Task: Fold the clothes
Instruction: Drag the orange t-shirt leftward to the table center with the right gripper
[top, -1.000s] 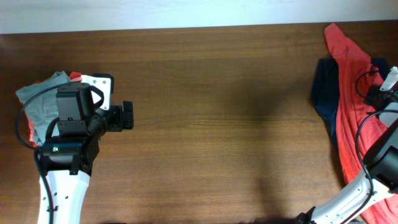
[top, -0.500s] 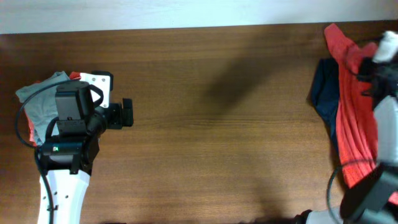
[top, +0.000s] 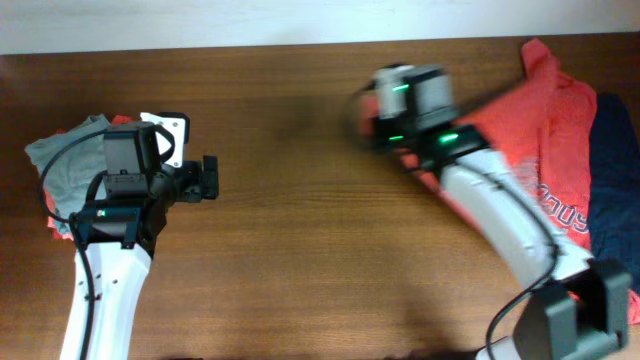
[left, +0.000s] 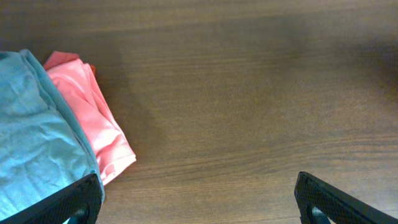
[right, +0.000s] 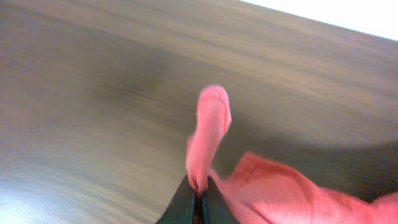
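From overhead, the orange-red T-shirt (top: 545, 130) lies on the far right part of the counter (top: 300, 260), its dark-and-white lettering facing up. One end is stretched toward the middle, where the right arm (top: 490, 205) reaches in over it. A navy garment (top: 612, 170) lies touching the T-shirt's right side. At the left edge a grey shirt (top: 65, 165) sits folded on top of a folded salmon garment (top: 52, 222). The left gripper (top: 207, 180) is just beside that pile, over bare wood. In the left wrist view its jaws stand wide apart at the bottom corners with nothing between them; the grey shirt and the salmon garment under it lie at the left, clear of both tips. The right wrist view is blurred. There the right gripper (right: 199, 198) has its jaws pressed together on a narrow fold of the T-shirt, which stands up from the tips, with more of the cloth bunched at the lower right above the counter.
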